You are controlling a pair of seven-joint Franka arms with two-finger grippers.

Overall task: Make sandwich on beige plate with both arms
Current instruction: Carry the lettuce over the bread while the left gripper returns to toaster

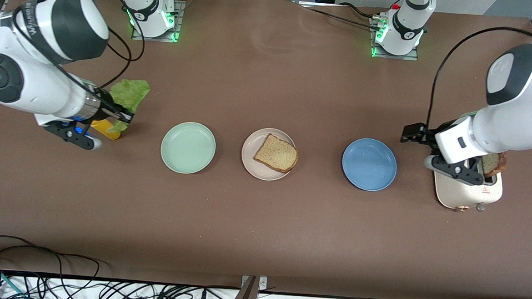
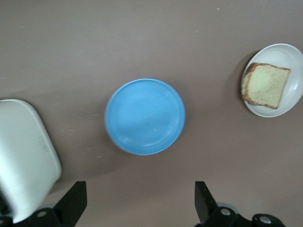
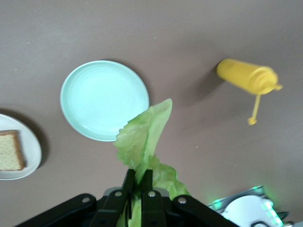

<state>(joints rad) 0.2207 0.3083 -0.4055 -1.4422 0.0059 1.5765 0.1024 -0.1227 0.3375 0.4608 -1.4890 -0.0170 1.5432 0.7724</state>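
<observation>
One bread slice [image 1: 276, 153] lies on the beige plate [image 1: 251, 164], which sits mid-table between a mint-green plate and a blue plate. My right gripper [image 1: 124, 114] is shut on a ruffled green lettuce leaf [image 1: 130, 93], held in the air over the table by a yellow bottle. In the right wrist view the lettuce leaf [image 3: 144, 137] sticks out past the right gripper [image 3: 140, 177]. My left gripper [image 1: 412, 132] hangs open and empty beside the toaster. A second bread slice [image 1: 494, 163] stands in the toaster slot. The left wrist view shows the left gripper [image 2: 140, 201] over bare table.
A mint-green plate [image 1: 188, 147] lies toward the right arm's end, a blue plate [image 1: 369, 164] toward the left arm's end. A cream toaster [image 1: 469, 189] stands under the left arm. A yellow squeeze bottle [image 1: 105, 129] lies below the right hand. Cables run along the table's near edge.
</observation>
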